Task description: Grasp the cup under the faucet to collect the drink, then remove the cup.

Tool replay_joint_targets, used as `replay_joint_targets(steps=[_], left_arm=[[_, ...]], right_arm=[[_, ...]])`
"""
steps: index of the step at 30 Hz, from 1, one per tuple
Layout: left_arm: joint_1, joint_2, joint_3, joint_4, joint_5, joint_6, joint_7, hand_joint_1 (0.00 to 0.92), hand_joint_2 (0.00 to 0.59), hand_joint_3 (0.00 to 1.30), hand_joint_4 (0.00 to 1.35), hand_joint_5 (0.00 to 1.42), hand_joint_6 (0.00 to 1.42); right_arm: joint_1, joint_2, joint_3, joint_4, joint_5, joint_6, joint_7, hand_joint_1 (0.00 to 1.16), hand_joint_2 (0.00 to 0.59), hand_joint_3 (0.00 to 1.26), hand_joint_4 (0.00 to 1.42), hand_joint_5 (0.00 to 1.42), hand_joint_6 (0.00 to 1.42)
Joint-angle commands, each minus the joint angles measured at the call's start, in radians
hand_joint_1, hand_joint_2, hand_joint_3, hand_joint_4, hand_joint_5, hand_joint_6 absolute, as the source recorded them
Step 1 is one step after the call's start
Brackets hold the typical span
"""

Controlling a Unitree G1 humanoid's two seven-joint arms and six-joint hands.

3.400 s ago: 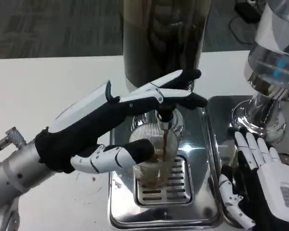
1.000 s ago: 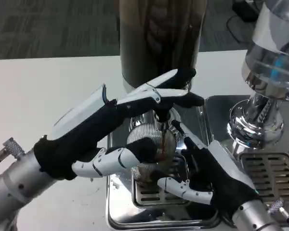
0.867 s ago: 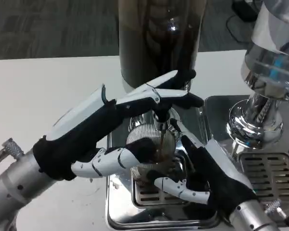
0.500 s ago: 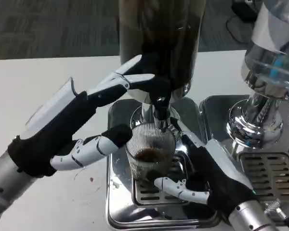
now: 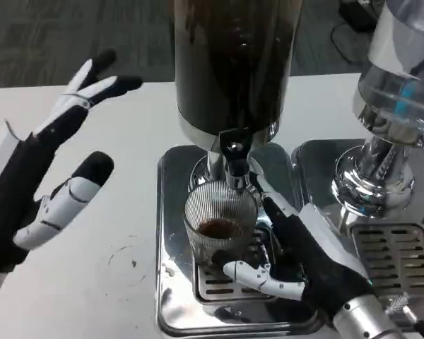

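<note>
A ribbed clear cup (image 5: 220, 227) with dark drink in its bottom stands on the steel drip tray (image 5: 177, 304) directly under the faucet (image 5: 234, 161) of the dark drink dispenser (image 5: 233, 63). My right hand (image 5: 297, 254) is open around the cup's right and front side, thumb in front of its lower side. No stream falls from the faucet. My left hand (image 5: 46, 176) hovers over the table at the far left, fingers spread and holding nothing, well away from the cup.
A second dispenser (image 5: 403, 92) with a chrome base stands at the right over its own drip tray (image 5: 396, 254). White table (image 5: 106, 282) lies to the left of the trays, with a few small dark drops on it.
My left hand has let go of the faucet lever and pulled back far left. The drink stream has stopped. My right hand has moved over and is open beside the cup, not yet closed on it.
</note>
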Motion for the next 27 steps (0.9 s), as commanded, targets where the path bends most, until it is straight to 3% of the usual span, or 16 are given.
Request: replay_joint_targets(steps=[1,9,18,21,27], left_arm=[[0.061,-0.021,0.036,-0.019,0.044,0.009,0.069,0.000,0.245,0.22,0.00,0.15,0.03],[0.131,-0.044,0.069,0.015,0.094,0.023,0.157,0.000,0.243,0.25,0.00,0.16,0.02],[0.141,-0.030,0.069,0.031,0.098,0.042,0.179,0.000,0.243,0.26,0.00,0.17,0.04],[0.148,-0.028,0.071,0.034,0.097,0.048,0.178,0.000,0.243,0.26,0.00,0.17,0.04],[0.162,-0.025,0.078,0.051,0.095,0.061,0.178,0.000,0.246,0.27,0.00,0.18,0.04]], right_arm=[[-0.013,0.013,0.002,0.010,0.003,-0.019,-0.019,0.55,0.177,0.00,0.00,0.00,0.00],[-0.025,0.024,0.012,0.026,0.010,-0.024,-0.016,0.55,0.177,0.00,0.00,0.00,0.00],[-0.044,0.054,0.013,0.089,0.032,-0.082,-0.049,0.56,0.177,0.00,0.00,0.00,0.00],[-0.042,0.056,0.010,0.104,0.031,-0.124,-0.081,0.60,0.172,0.00,0.00,0.00,0.04],[-0.042,0.072,0.020,0.137,0.038,-0.139,-0.096,0.63,0.159,0.00,0.00,0.00,0.11]])
